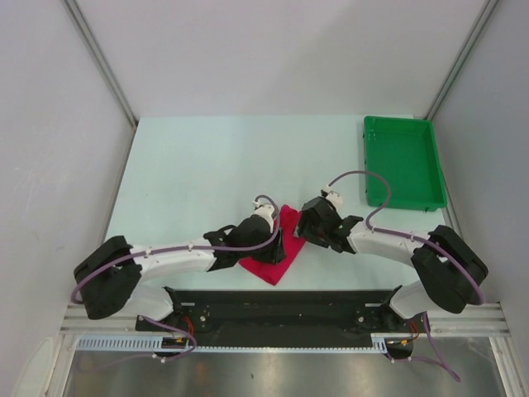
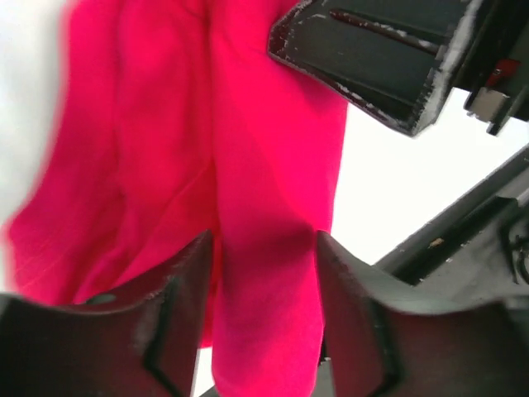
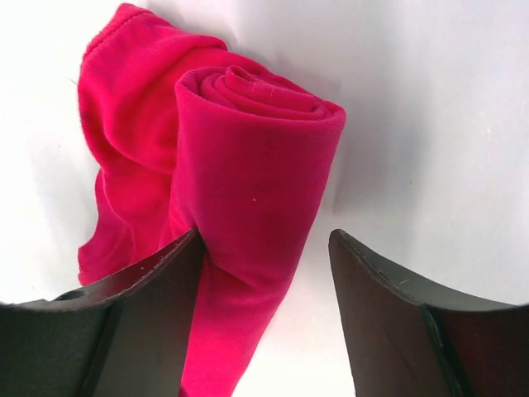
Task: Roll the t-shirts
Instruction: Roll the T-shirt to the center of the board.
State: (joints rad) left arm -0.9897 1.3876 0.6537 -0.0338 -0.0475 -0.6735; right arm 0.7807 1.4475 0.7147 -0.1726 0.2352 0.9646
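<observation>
The t-shirt [image 1: 271, 266] is a crimson-red cloth, rolled into a tight tube with a loose fold beside it, lying near the table's front edge between both arms. In the right wrist view the roll [image 3: 248, 149] shows its spiral end. My right gripper [image 3: 265, 235] is open, its left finger against the roll and a gap to the right finger. In the left wrist view the roll [image 2: 264, 165] runs between the fingers of my left gripper [image 2: 263, 241], which stand apart on either side of it. In the top view my left gripper [image 1: 279, 245] and right gripper [image 1: 300, 231] are close together but apart over the cloth.
A green tray [image 1: 368, 165] stands at the back right of the pale table. The right arm's black finger [image 2: 388, 58] shows at the top right of the left wrist view. Grey walls close in both sides, and the arm bases line the near edge.
</observation>
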